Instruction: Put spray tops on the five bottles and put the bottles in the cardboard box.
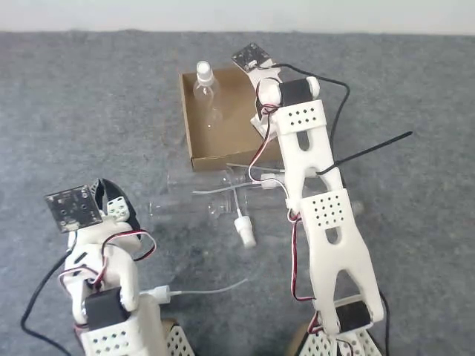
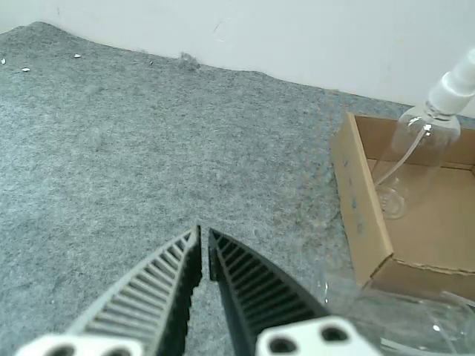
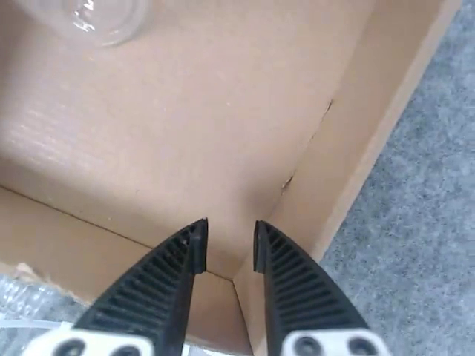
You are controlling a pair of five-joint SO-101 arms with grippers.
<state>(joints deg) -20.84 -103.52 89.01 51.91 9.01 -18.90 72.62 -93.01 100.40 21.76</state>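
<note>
High view: one spray-topped clear plastic bottle (image 1: 205, 89) stands in brown cardboard box (image 1: 231, 127); other bottles (image 1: 194, 191) lie outside; left pincer (image 2: 204, 233) pressed together, right pincer (image 3: 228, 226) slightly open.

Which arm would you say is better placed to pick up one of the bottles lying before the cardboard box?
Probably the left: the left gripper hovers beside the lying bottles, while the right gripper hangs over the cardboard box floor, beyond them.

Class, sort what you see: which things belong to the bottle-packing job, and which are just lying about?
Job: cardboard box; capped bottle standing in it; bottles lying on the carpet; loose spray top; second spray top.
Lying about: white specks on the carpet.
</note>
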